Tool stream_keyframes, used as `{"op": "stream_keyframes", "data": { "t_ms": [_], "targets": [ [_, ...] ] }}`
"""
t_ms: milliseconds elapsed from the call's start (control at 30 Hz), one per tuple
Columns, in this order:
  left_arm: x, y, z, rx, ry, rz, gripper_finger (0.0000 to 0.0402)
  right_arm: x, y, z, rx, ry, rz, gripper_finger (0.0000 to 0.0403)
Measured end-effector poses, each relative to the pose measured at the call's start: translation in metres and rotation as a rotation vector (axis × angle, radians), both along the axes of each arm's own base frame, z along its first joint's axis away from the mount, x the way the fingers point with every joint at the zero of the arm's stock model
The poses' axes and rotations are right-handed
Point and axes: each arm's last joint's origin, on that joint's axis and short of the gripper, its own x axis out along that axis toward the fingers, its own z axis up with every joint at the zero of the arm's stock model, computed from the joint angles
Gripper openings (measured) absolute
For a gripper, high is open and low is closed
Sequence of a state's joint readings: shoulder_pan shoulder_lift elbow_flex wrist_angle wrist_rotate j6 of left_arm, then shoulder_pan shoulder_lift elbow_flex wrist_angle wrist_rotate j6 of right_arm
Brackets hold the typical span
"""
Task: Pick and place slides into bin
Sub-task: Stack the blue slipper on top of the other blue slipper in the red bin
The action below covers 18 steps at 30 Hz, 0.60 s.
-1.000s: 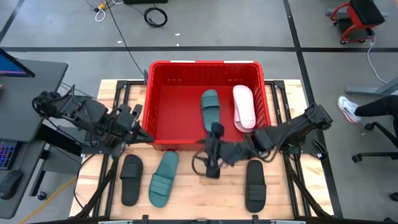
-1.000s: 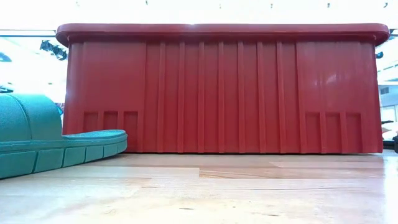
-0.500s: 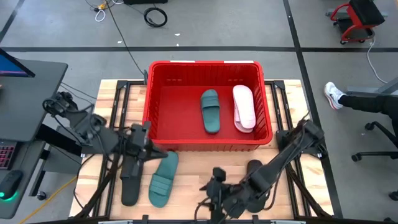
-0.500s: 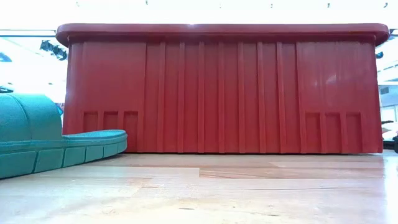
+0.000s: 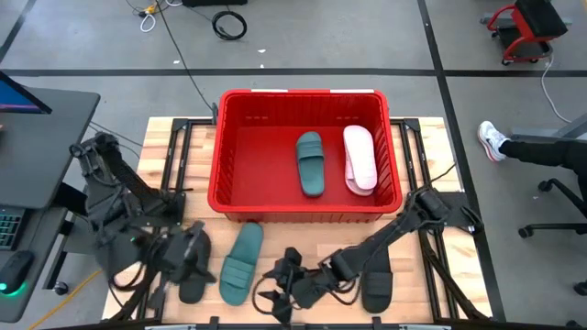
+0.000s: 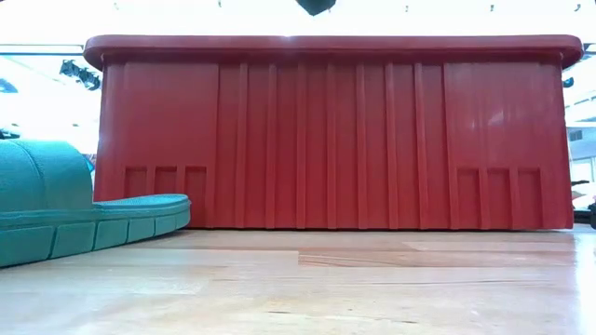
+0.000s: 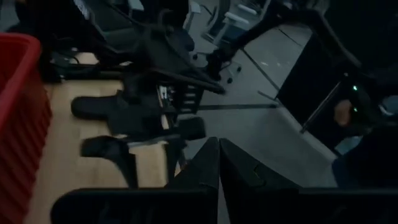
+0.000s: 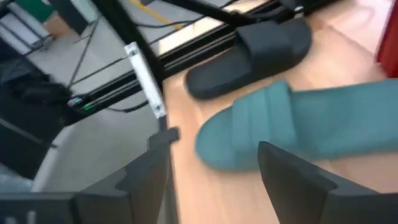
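The red bin point(image 5: 229, 197) stands at the table's far middle and holds a teal slide point(image 5: 310, 163) and a pale pink-white slide point(image 5: 359, 159). On the table near the front lie a black slide point(image 5: 191, 286), a teal slide point(image 5: 240, 264) and a second black slide point(image 5: 378, 286). My left gripper point(image 5: 195, 257) hovers over the left black slide's far end, its fingers shut and empty point(image 7: 219, 168). My right gripper point(image 5: 272, 298) is open point(image 8: 214, 168) near the front edge, just right of the teal slide point(image 8: 292, 127), touching nothing.
My right arm crosses over the right black slide. The bin's near wall point(image 6: 326, 140) fills the low view, with the teal slide point(image 6: 65, 214) at its left. A person's leg and shoe point(image 5: 495, 139) show on the floor at the right. A desk stands at the left.
My right gripper has drawn back from over the bin's near wall toward the table's near edge and left, ending beside the teal slide on the table. My left gripper has gone from the bin's near left corner toward the near edge, over the left black slide.
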State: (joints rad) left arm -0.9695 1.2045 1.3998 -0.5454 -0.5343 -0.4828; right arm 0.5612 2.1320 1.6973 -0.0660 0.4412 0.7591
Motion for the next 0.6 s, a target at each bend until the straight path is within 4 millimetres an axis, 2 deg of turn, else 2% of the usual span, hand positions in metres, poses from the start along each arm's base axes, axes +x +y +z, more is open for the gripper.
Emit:
{"op": "stream_keyframes", "data": {
  "t_ms": [100,200,300,467,600],
  "targets": [
    [-0.014,-0.007,-0.003,0.027,0.005,0.006,0.0011,0.01,0.004,0.007,-0.012,-0.021,0.015,0.0247],
    [-0.025,-0.012,-0.005,0.054,0.001,0.01,0.0005,0.019,0.017,0.022,-0.038,-0.035,0.061,0.0247],
    [-0.031,-0.014,-0.006,0.073,-0.005,0.011,0.0006,0.028,0.031,0.029,-0.062,-0.016,0.089,0.0247],
    [-0.034,-0.016,-0.006,0.08,-0.015,0.019,0.0024,0.04,0.043,0.019,-0.054,0.022,0.076,0.0246],
    [-0.034,-0.015,-0.006,0.081,-0.014,0.019,0.0027,0.051,0.031,-0.007,-0.033,0.084,-0.062,0.0246]
  ]
}}
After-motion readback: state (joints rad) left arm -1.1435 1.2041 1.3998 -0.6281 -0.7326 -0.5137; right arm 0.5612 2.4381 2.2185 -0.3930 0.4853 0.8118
